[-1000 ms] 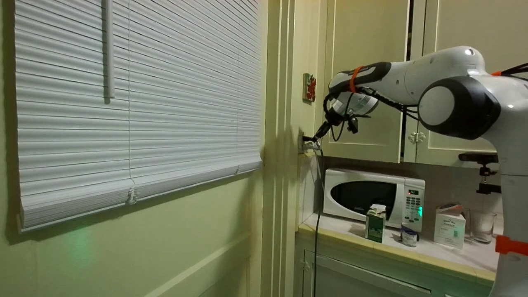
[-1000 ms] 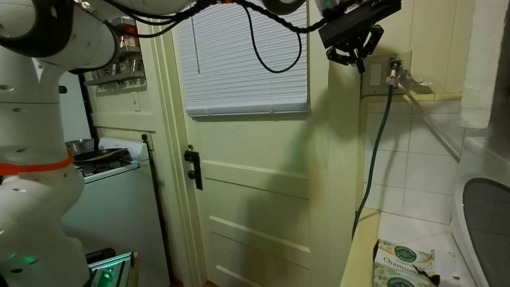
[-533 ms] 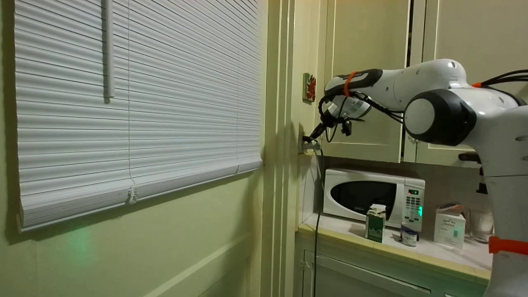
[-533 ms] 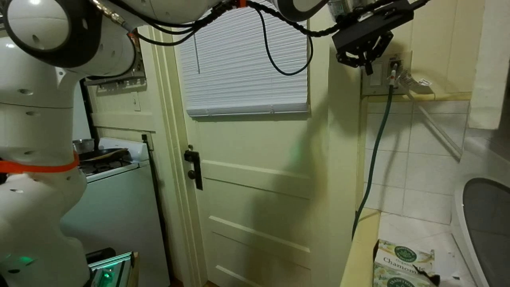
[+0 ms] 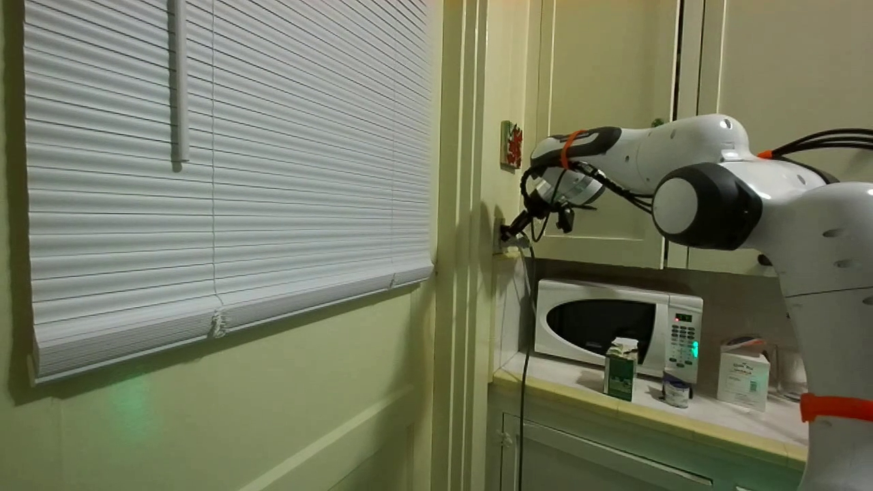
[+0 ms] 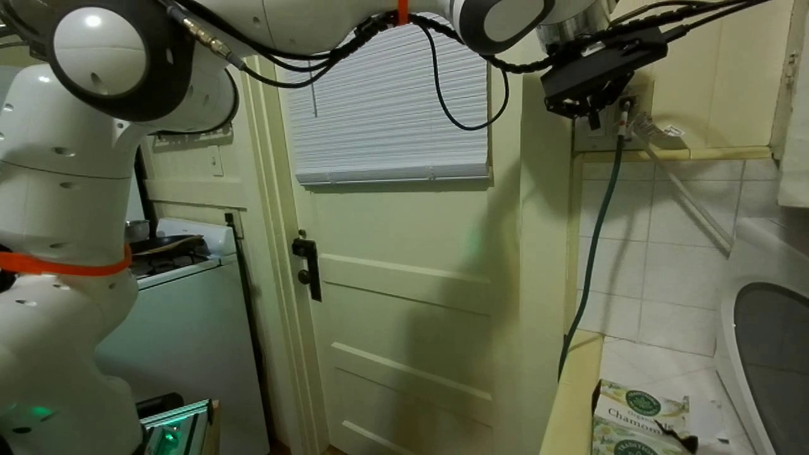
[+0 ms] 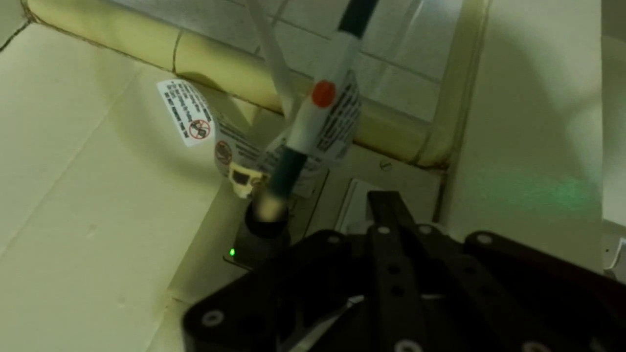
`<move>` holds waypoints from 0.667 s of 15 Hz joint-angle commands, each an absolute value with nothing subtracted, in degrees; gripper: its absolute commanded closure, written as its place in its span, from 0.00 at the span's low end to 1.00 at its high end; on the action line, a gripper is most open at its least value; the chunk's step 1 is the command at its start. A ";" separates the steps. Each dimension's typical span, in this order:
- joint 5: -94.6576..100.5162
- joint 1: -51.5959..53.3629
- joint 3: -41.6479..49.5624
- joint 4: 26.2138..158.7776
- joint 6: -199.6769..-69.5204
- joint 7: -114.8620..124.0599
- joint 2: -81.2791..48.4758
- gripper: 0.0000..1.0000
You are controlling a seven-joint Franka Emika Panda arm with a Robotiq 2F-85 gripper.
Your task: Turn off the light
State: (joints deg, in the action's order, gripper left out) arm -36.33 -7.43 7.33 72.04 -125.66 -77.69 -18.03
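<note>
My gripper (image 7: 385, 196), fingers pressed together, hangs angled at the pale switch (image 7: 354, 205) on the wall plate (image 7: 413, 184); whether it touches, I cannot tell. Beside the switch, a dark green cord (image 7: 286, 172) drops from a black plug (image 7: 261, 237). In an exterior view, yellowish room light (image 5: 614, 88) falls on cabinet doors (image 5: 607, 41) above a white microwave (image 5: 593, 320).

We see that the yellowish room light (image 6: 689, 76) is on. The flat white rocker switch (image 7: 355, 206) sits in a pale wall plate (image 7: 403, 184), partly hidden from us, and we can't tell which way it tips.
</note>
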 commanded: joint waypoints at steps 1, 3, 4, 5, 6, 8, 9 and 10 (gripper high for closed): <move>-37.60 -7.62 6.77 68.63 -126.05 -77.43 -20.98 1.00; -37.05 -7.50 6.86 67.94 -126.10 -76.97 -21.81 1.00; -36.98 -7.47 6.92 67.74 -126.32 -76.81 -22.18 1.00; -37.21 -7.53 6.85 67.52 -126.38 -76.79 -22.46 1.00; -37.69 -7.64 6.69 67.21 -126.59 -76.99 -22.73 1.00; -38.58 -7.76 6.25 67.18 -126.75 -77.78 -22.64 1.00; -37.75 -7.50 6.41 67.36 -126.52 -77.68 -22.42 1.00; -35.21 -6.81 7.18 68.13 -125.46 -76.46 -21.58 1.00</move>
